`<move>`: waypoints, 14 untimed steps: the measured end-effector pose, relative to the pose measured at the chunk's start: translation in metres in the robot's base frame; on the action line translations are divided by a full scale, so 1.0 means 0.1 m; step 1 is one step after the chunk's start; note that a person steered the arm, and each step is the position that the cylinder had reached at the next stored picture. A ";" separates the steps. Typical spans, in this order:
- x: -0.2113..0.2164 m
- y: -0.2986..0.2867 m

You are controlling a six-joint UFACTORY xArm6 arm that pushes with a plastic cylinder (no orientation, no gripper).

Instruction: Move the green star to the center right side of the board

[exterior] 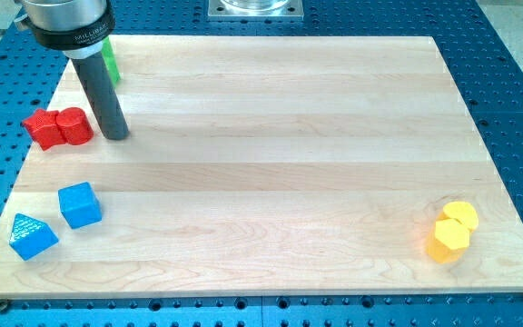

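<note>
Nearest the camera, at the tabletop's bottom-left corner, sit a blue triangle and a blue cube; two yellow blocks touch each other near the bottom-right corner. Two red blocks rest against the left edge, with the tip just beside them on the right.

The green star is in the top-left corner, mostly hidden behind the rod, so only a green sliver shows. It looks as though the job has barely begun: the star must cross nearly the whole width to reach the middle of the right edge.

There are no fingers to open or close here, only a bare rod holding nothing.

The way across is wide open. The yellow pair lies below the goal, and the right edge itself is the main thing to watch.
</note>
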State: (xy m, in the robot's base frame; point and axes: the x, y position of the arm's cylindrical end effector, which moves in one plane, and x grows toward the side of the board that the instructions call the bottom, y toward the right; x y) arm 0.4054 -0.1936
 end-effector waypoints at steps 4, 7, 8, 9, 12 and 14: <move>0.31 0.00; 0.29 0.21; -0.03 0.57; -0.27 0.23; -0.89 -0.91; -0.87 0.21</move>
State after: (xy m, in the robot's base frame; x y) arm 0.3189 -0.1731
